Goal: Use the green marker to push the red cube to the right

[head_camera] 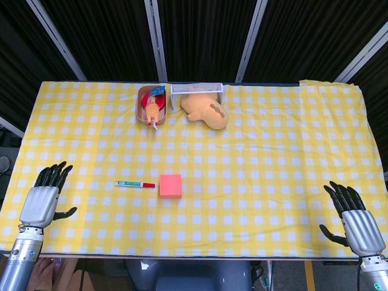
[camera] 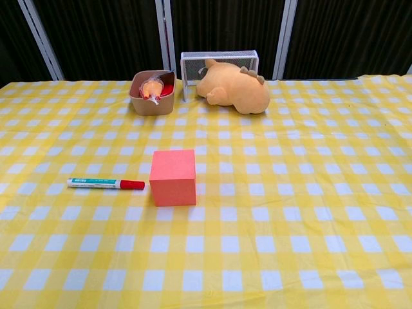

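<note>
1. My left hand point(head_camera: 41, 200) rests at the 8 o'clock corner of the yellow-and-white checked cloth surface point(head_camera: 273, 151), fingers point(head_camera: 53, 175) released and spread, grasping nothing.
2. My right hand point(head_camera: 357, 221) sits at the 4 o'clock corner, fingers also released, empty.
3. The slim green-and-white marker with a red cap point(head_camera: 135, 184) lies flat just at 9 o'clock of the red-pink foam-looking cube point(head_camera: 170, 186), cap end pointing at the cube; a small gap shows between them in the chest view.
4. Cube sits near the surface's centre, slightly toward 7 o'clock.
5. Step in hand, as I judge it: pick up the marker, nothing started yet. Left hand is the nearer one.
6. Do it well: pinch the marker at its white-green barrel, away from the cap, so the cap end stays free to press the cube's 9 o'clock face low and square; an off-centre push would likely spin the cube.
7. Marker is thin and flat on cloth, so it may roll or the cloth may bunch under my fingers.
8. Open room: wide bare cloth toward 3 o'clock of the cube, far from the edge.
9. Clutter is well apart at 12 o'clock: brown tray holding a toy point(head_camera: 150, 104), white toy goal point(head_camera: 195, 90), tan plush toy point(head_camera: 206, 111).
</note>
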`<state>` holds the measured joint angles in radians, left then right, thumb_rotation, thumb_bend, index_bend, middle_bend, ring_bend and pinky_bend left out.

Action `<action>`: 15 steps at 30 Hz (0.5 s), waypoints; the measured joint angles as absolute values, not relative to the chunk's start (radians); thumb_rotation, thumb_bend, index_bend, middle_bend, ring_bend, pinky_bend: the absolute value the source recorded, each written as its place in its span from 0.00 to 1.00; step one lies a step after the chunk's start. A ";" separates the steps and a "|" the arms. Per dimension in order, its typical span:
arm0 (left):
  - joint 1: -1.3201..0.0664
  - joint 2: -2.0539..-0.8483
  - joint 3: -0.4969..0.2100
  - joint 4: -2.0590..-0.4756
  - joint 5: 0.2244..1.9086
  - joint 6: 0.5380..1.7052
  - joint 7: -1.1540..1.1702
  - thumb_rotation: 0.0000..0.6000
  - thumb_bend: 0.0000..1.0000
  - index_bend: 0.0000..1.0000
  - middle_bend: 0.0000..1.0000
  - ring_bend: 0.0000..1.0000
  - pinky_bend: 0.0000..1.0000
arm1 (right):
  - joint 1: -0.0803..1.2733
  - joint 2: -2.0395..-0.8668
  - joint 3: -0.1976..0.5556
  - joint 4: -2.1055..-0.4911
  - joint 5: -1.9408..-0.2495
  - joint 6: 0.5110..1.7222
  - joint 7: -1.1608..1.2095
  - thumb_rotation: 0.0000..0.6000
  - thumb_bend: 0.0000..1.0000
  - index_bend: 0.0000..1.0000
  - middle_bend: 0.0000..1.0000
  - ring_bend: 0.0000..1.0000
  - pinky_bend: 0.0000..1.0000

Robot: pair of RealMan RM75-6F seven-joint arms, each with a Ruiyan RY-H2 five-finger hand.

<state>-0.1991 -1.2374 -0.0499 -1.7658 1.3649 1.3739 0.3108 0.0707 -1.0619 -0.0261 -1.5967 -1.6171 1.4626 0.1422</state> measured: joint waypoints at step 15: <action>-0.203 -1.235 -0.051 -1.766 1.357 1.363 0.310 1.00 0.10 0.00 0.00 0.00 0.01 | 0.072 -1.062 -0.026 -1.599 -1.617 1.461 0.139 1.00 0.32 0.00 0.00 0.00 0.00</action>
<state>-0.2032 -1.2354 -0.0512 -1.7663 1.3573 1.3626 0.3103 0.0719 -1.0623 -0.0256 -1.5994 -1.6174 1.4611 0.1394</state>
